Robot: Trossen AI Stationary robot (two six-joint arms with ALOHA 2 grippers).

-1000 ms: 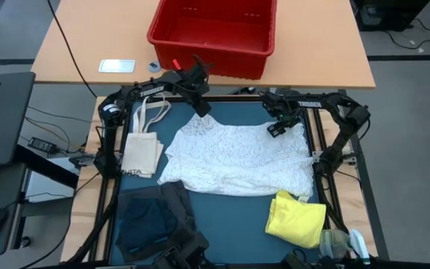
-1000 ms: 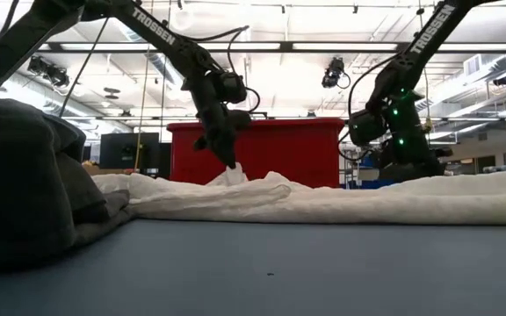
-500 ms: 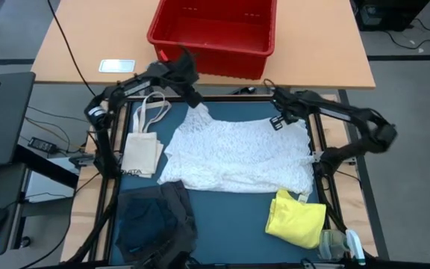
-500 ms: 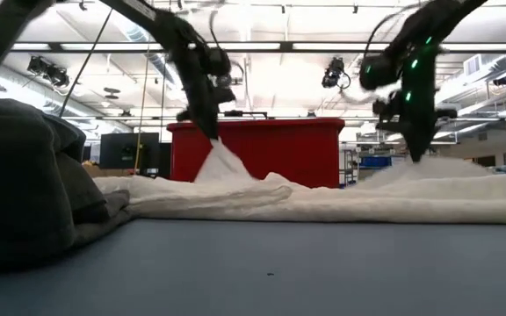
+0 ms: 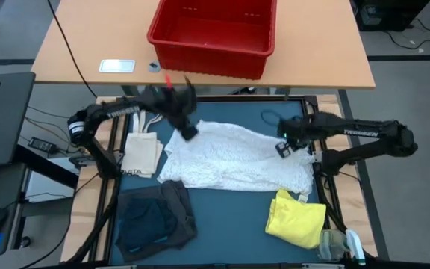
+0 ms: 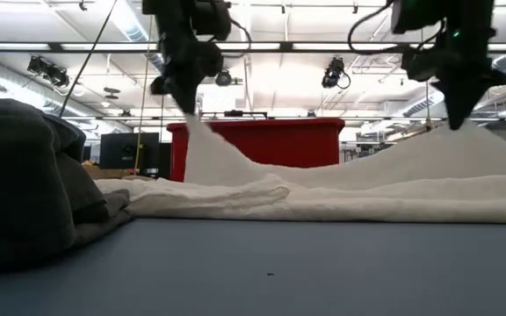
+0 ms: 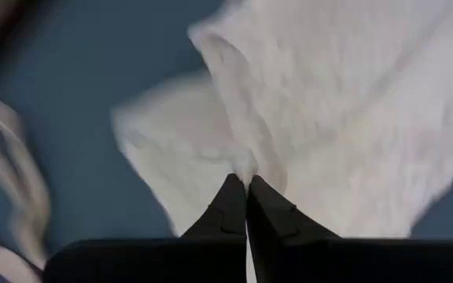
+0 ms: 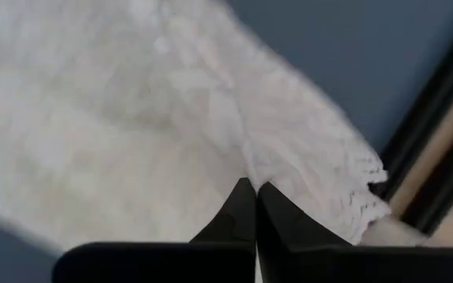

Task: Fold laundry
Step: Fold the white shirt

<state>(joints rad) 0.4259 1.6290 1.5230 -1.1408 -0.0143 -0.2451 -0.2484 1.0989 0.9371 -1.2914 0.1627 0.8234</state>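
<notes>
1. Broadly, the bench [image 5: 230, 217] is a blue-topped, black-framed surface carrying all the laundry; a second wooden table beyond it holds a red bin [image 5: 213, 33].
2. White lacy garment [image 5: 234, 161]: largest piece, spread across the middle of the bench. Two far corners are lifted off the surface; in the low view the cloth rises in two peaks, with the rest lying flat.
3. Dark grey garment [image 5: 155, 220]: crumpled heap at the near left corner of the bench, touching the white one. A bluish patch shows inside it.
4. Yellow garment [image 5: 297, 217]: bunched at the near right, just beside the white garment's near hem.
5. Cream tote bag [image 5: 142, 153]: flat at the left edge, handles looped toward the far side, just beside the white garment.
6. Left claw [image 5: 188, 131]: raised over the white garment's far left corner, fingers pressed together and pinching the lace.
7. Right claw [image 5: 284, 146]: raised over the far right corner, fingers pressed together on the scalloped lace edge.
</notes>
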